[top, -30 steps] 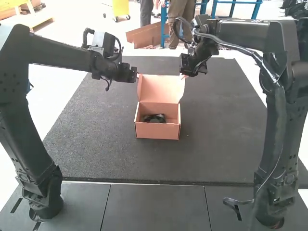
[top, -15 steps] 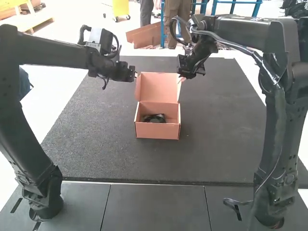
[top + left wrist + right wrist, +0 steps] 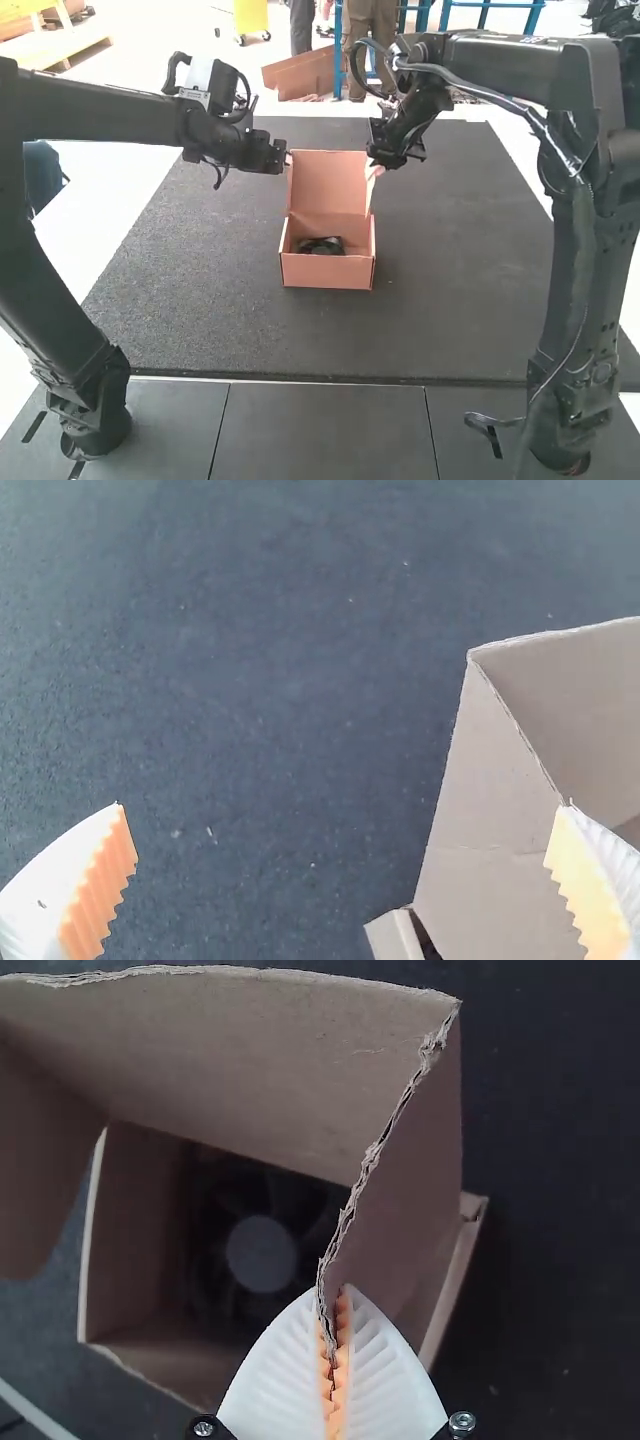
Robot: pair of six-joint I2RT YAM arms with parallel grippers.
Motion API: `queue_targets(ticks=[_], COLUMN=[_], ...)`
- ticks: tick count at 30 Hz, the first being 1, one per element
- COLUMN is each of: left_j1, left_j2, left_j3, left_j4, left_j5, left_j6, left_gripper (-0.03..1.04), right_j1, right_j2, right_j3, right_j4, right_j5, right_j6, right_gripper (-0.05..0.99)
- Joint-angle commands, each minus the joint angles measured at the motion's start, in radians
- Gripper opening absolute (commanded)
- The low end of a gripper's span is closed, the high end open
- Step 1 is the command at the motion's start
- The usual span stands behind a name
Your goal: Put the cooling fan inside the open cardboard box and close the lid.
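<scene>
The cardboard box (image 3: 327,262) stands open mid-mat with its lid (image 3: 328,184) upright at the back. The black cooling fan (image 3: 320,245) lies flat on the box floor, and its hub (image 3: 258,1248) is visible from the right wrist. My right gripper (image 3: 377,166) is at the lid's right edge, shut on the torn edge of the lid's side flap (image 3: 400,1200), with the fingertips (image 3: 335,1365) pinching it. My left gripper (image 3: 279,160) hovers at the lid's left upper corner, open. Its orange pads (image 3: 95,885) stand wide apart, with the lid's left flap (image 3: 490,820) near one of them.
A dark mat (image 3: 180,270) covers the table, with free room on all sides of the box. Bare mat (image 3: 230,660) lies under the left gripper. The arm bases stand at the near corners.
The right gripper has shifted a little left, drawing the lid's right flap inward so the lid looks narrower. The left gripper has barely shifted and stays near the lid's corner.
</scene>
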Motion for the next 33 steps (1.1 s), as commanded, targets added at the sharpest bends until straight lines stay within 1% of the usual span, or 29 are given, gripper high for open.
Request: queue_targets(ticks=[1,6,14,19,24,27,31,33], left_j1=[-0.021,-0.038,-0.047,-0.05,-0.05,-0.05,-0.05,-0.054], left_j2=[-0.036,-0.042,-0.059,-0.082,-0.105,-0.119,-0.145,-0.164], left_j3=[-0.018,-0.038,-0.064,-0.078,-0.096,-0.111,-0.136,-0.147], left_j4=[0.001,0.001,-0.004,-0.012,-0.018,-0.022,-0.03,-0.038], left_j5=[0.03,0.035,0.033,0.033,0.033,0.033,0.033,0.033], left_j6=[-0.001,-0.003,-0.009,-0.009,-0.009,-0.009,-0.016,-0.019], left_gripper=[0.97,0.97,0.97,0.97,0.97,0.97,0.97,0.97], right_j1=[0.012,0.012,0.015,0.041,0.053,0.07,0.084,0.085], right_j2=[-0.04,-0.049,-0.072,-0.078,-0.078,-0.078,-0.083,-0.095], right_j3=[-0.026,-0.049,-0.096,-0.124,-0.148,-0.168,-0.195,-0.205], right_j4=[-0.007,-0.009,-0.029,-0.032,-0.035,-0.058,-0.093,-0.096], right_j5=[-0.004,-0.005,-0.007,-0.048,-0.074,-0.071,-0.042,-0.038], right_j6=[-0.001,-0.003,-0.024,-0.029,-0.027,-0.033,-0.058,-0.067], right_gripper=[-0.01,-0.01,-0.01,-0.01,-0.01,-0.01,-0.01,-0.01])
